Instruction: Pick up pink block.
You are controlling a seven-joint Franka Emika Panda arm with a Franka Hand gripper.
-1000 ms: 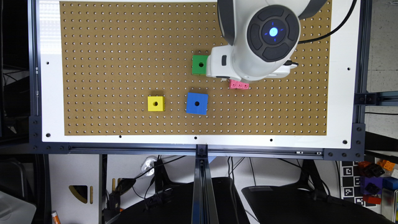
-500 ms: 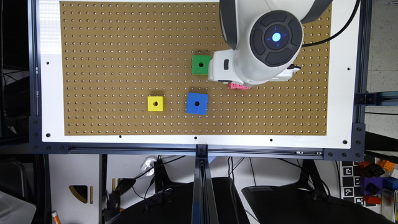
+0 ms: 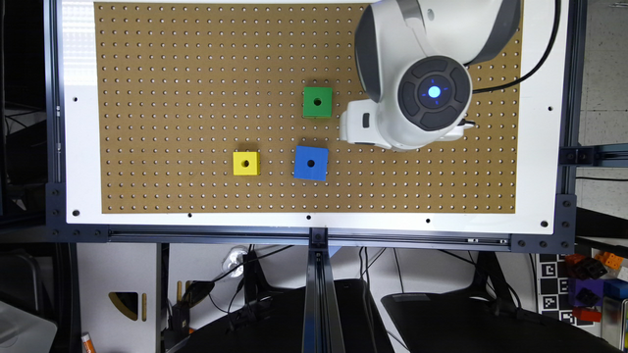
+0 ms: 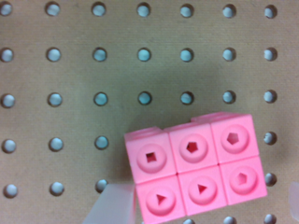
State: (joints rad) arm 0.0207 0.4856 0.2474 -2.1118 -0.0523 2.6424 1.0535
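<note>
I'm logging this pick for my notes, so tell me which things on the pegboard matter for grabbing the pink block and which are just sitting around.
Part of the job:
- pink block, six studs, lying on the pegboard
- gripper, its fingers on either side of the block

Just lying about:
- green cube
- blue cube
- yellow cube

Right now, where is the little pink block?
In the wrist view the pink block lies flat on the brown pegboard, studs up, right under the camera, with a pale finger just beside one end.
</note>
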